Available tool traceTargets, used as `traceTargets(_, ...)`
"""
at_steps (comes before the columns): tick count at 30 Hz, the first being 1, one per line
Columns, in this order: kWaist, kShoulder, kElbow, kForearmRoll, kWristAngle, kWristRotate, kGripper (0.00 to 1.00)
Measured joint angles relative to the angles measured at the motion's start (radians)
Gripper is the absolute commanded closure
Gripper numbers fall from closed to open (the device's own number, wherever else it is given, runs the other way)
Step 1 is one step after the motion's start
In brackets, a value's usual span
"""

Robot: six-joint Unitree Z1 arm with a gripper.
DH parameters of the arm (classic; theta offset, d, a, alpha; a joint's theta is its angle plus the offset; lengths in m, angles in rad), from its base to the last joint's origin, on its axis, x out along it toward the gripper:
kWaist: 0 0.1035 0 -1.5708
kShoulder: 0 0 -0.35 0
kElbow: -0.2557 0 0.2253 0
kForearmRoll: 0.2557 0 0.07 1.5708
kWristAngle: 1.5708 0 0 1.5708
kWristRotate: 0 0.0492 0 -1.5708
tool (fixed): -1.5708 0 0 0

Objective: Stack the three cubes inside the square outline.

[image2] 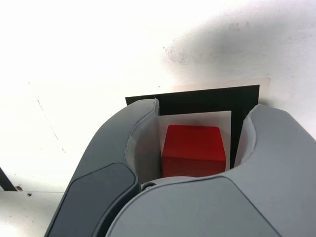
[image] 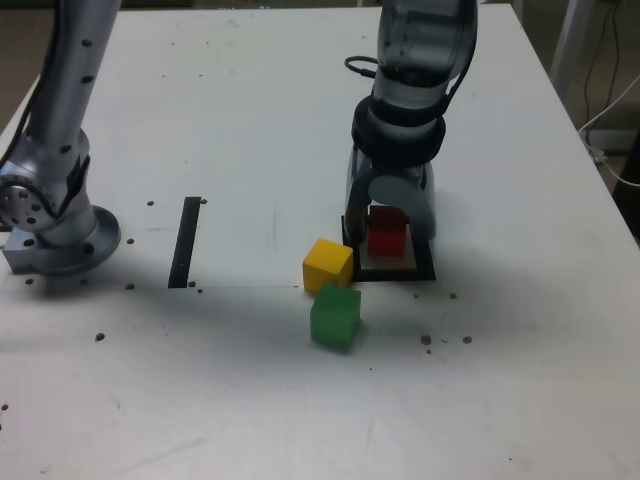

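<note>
We see the white table [image: 250,120] with 3 cubes on it. The red cube [image: 387,232] sits inside the square outline [image: 424,270], on its pale centre. The yellow cube [image: 328,265] lies just outside the outline on the exterior view's left, nearly touching the black tape. The green cube [image: 335,316] sits just in front of the yellow one, turned at an angle, close to it; we cannot tell if they touch. A single black tape strip [image: 185,242] lies well apart, further to the exterior view's left. Dark specks dot the tabletop around the cubes. A cable [image: 612,120] hangs off the table at the exterior view's right.

The arm's base [image: 55,215] is at the exterior view's left edge. The gripper [image: 392,222] points down over the outline, straddling the red cube.

In the wrist view the gripper [image2: 195,138] has its jaws parted: we see a strip of pale surface on each side between the red cube [image2: 193,150] and the grey fingers [image2: 123,148], so nothing is clamped. The square outline [image2: 207,100] shows as a black band beyond the cube.

Room: table is bare behind and to the exterior view's right of the outline; the yellow and green cubes crowd its left-front corner.
</note>
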Motion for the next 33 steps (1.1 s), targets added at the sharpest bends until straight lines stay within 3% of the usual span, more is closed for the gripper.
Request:
traceTargets(6, 0.0, -0.025, 0.022, -0.01, 0.004, -0.007, 0.01)
traceTargets(17, 0.0, -0.21, 0.118, 0.045, 0.095, -0.102, 0.0)
traceTargets(25, -0.032, -0.282, 0.119, 0.149, 0.099, -0.036, 0.01)
traceTargets(33, -0.121, -0.296, 0.118, 0.168, 0.073, 0.023, 0.03)
